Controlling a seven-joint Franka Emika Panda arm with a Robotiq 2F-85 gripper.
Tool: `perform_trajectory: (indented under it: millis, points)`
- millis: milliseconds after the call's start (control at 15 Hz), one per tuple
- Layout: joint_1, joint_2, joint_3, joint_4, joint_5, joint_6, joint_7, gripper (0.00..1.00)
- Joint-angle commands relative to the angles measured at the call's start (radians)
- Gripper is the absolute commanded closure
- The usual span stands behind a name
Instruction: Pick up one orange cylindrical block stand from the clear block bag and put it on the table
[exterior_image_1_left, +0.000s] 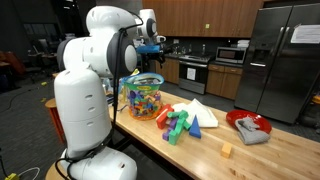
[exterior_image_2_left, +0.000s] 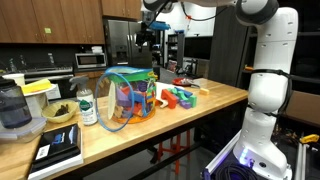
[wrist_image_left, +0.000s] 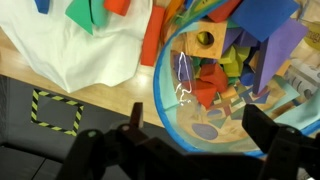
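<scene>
On the table (exterior_image_2_left: 130, 132), the bag (exterior_image_2_left: 128, 97) sits upright, stuffed with coloured blocks, and there's a loose pile of blocks (exterior_image_2_left: 178, 97) just beside it. The gripper (exterior_image_2_left: 147, 38) hangs above the bag. In the wrist view its fingers (wrist_image_left: 105, 155) are spread wide with nothing between them, looking down into the bag's open mouth. Honestly can't pick out the orange stand in that jumble.

access: clear block bag (exterior_image_2_left: 130, 97) mouth open upward, free air btwn it & gripper (exterior_image_2_left: 145, 38) | inside: blocks (wrist_image_left: 215, 75) packed tight | flanks: bottle (exterior_image_2_left: 87, 108) just beside, loose block pile (exterior_image_1_left: 180, 122) near | table (exterior_image_1_left: 270, 160): bare strip by cube (exterior_image_1_left: 227, 150)
</scene>
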Motion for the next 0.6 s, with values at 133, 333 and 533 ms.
perform_trajectory:
  millis: [133, 333, 533]
  points:
    - [0.067, 0.181, 0.016, 0.239, -0.046, -0.023, -0.038, 0.00]
    - [0.102, 0.244, 0.017, 0.321, -0.060, -0.033, -0.055, 0.00]
    - [0.125, 0.278, 0.023, 0.353, -0.066, -0.040, -0.076, 0.00]
